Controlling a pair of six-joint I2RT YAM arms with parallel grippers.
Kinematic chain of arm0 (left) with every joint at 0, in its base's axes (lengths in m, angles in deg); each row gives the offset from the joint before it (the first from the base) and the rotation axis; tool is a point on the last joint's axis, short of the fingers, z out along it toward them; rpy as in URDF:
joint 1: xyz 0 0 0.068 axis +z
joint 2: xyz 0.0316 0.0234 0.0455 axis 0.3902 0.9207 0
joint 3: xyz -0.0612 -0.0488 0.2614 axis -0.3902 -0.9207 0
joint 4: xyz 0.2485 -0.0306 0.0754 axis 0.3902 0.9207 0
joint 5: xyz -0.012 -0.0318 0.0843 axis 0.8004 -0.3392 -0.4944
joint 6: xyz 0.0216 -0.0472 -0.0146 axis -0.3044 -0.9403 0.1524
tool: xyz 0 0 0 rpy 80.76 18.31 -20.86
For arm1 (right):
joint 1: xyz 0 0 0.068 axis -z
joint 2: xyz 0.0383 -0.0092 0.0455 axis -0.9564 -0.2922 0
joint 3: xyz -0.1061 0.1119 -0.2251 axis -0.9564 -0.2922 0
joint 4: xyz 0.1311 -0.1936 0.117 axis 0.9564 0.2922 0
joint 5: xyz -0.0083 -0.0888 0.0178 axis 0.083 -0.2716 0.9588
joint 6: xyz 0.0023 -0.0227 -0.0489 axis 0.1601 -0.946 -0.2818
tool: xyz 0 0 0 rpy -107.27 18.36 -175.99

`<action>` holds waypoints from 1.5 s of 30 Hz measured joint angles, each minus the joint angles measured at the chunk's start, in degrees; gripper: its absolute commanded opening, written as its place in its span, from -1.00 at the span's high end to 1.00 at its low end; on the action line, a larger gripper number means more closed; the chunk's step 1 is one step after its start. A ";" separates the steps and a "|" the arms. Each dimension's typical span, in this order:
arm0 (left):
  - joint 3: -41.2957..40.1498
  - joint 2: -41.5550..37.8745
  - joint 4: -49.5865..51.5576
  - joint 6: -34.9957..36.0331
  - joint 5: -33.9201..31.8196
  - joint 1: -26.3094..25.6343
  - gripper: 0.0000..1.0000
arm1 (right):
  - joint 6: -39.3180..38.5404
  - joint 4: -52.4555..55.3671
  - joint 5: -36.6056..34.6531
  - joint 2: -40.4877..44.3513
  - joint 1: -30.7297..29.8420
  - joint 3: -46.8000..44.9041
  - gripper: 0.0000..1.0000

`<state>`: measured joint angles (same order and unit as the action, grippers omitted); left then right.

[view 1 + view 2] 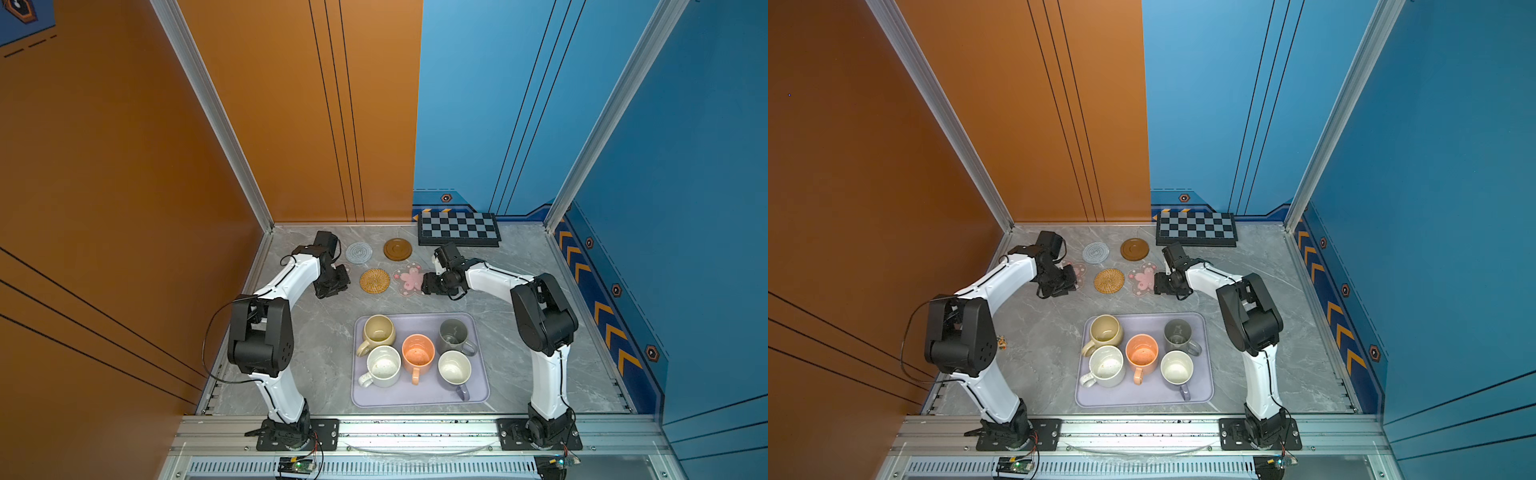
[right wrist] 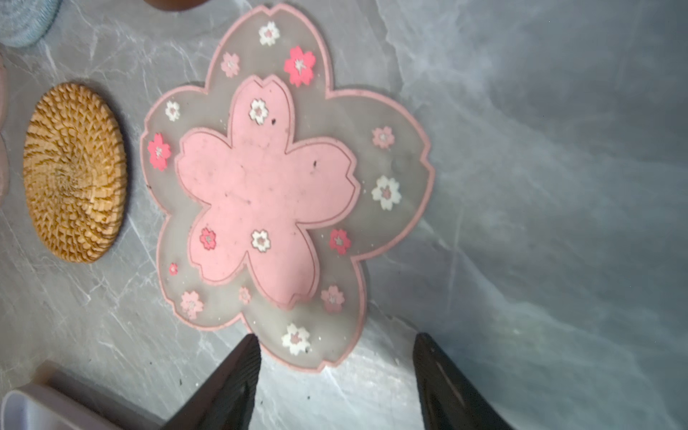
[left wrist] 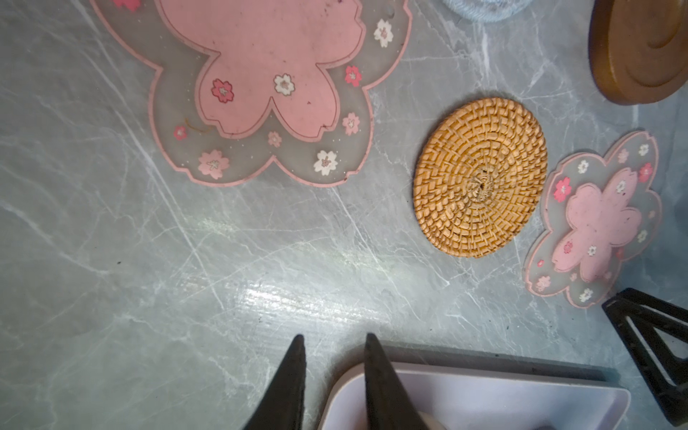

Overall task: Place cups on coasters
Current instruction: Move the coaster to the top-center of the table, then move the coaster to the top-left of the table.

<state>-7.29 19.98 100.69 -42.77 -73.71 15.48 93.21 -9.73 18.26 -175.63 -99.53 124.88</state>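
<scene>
While five cups point(image 1: 417, 353) sit on tray point(image 1: 419, 401), coasters point(image 1: 374, 280) bare: left hand point(image 3: 335, 342) narrowly apart, right hand point(image 2: 337, 342) wide apart, both empty. Next: reach tray, grip cup rim.

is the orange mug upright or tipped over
Upright: the orange handled ceramic mug stands on the lavender rectangular tray, its open mouth facing up.

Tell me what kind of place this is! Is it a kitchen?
Probably a robot test booth, not a kitchen: two robot arms bolted to a metal rail, walled in by plain orange and blue panels, with mugs on a tray.
</scene>
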 measured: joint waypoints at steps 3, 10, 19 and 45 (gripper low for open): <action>-0.11 -0.66 0.02 0.00 0.00 0.00 0.42 | -0.17 1.16 0.00 1.60 -0.83 -1.14 -0.34; -0.13 -1.92 0.00 0.00 -0.02 0.37 0.42 | -0.61 1.84 -0.04 5.86 -3.89 -1.60 -0.34; 0.96 -1.53 -1.81 -0.72 -3.37 3.56 0.41 | -0.63 1.81 -1.40 13.05 -4.46 -5.20 -0.34; 35.91 29.46 -9.99 7.15 -16.20 7.23 0.32 | -0.63 2.47 -5.22 27.80 -3.34 -12.74 -0.38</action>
<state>28.62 49.44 90.70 -35.62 -89.90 22.71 92.57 -7.26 13.04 -147.83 -102.88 112.14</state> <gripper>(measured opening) 0.334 0.688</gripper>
